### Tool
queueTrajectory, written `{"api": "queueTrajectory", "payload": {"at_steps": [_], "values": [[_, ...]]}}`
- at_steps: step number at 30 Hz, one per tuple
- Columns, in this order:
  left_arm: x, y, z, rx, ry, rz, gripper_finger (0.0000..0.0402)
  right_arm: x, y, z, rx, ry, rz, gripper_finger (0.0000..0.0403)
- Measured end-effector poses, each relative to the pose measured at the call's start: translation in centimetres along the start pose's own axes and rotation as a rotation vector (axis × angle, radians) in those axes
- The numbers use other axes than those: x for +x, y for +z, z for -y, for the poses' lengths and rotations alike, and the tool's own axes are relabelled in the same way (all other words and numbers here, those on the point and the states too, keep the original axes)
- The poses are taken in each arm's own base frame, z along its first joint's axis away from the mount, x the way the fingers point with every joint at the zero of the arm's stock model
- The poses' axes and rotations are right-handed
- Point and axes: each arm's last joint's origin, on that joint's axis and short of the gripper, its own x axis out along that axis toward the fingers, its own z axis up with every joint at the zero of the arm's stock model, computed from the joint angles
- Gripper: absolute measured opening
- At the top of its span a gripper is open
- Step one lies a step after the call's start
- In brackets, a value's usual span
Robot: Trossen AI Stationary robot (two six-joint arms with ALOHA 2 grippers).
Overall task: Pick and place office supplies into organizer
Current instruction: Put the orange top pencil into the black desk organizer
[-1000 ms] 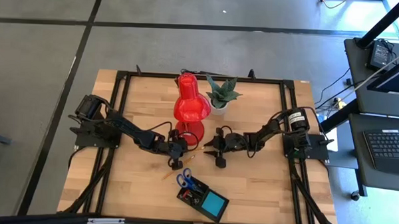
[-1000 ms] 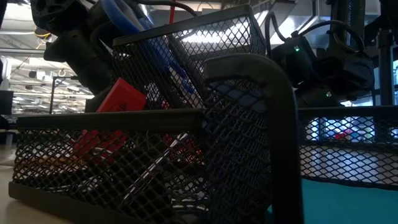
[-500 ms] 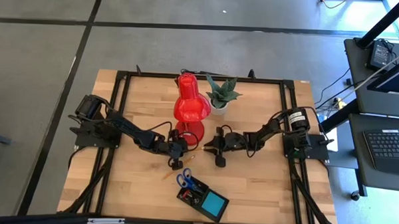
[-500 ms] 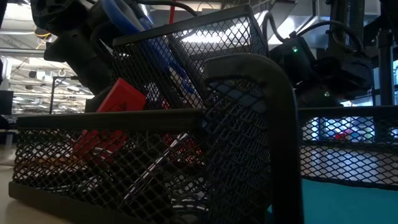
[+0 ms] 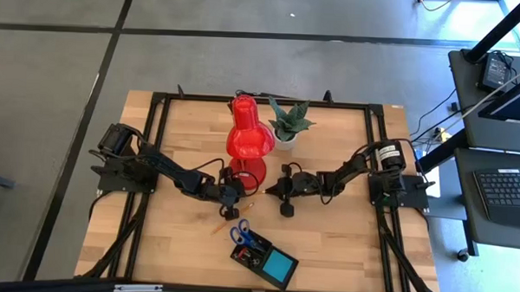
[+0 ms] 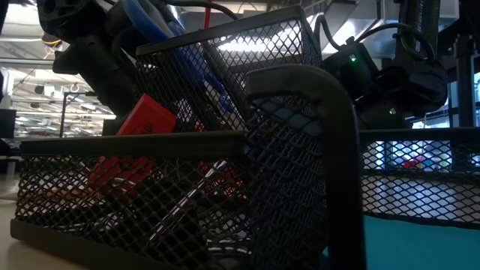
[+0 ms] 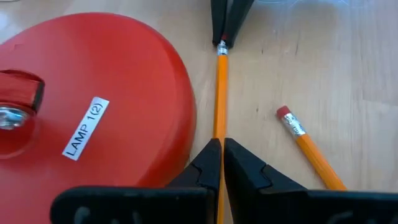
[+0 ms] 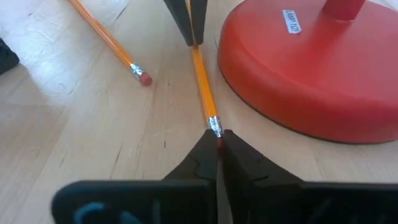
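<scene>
With both tools pinched on one orange pencil (image 7: 219,93), the left tool (image 7: 222,163) clamps its plain end and the right tool (image 8: 217,154) clamps the eraser end, beside the red lamp base (image 7: 93,99) mid-tabletop (image 5: 179,238). A second pencil (image 8: 109,42) lies loose near the first, angled away from it. The organizer (image 5: 263,256) sits well apart at the near edge, holding blue-handled scissors (image 5: 242,233) and a blue note pad (image 5: 279,266).
</scene>
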Motion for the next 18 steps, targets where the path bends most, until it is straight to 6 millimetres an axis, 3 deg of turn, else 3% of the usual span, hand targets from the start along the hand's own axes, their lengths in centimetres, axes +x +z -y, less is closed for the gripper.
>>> {"api": "queueTrajectory", "payload": {"at_steps": [8, 18], "values": [[-0.9, 0.5, 0.4, 0.036, -0.05, 0.019, 0.0013, 0.0, 0.0, 0.0, -0.001, 0.002, 0.003, 0.0013], [-6.7, 2.7, 1.9, 0.127, -0.075, 0.203, 0.0013, 0.0, 0.3, 0.0, -0.001, 0.006, 0.044, 0.0012]]}}
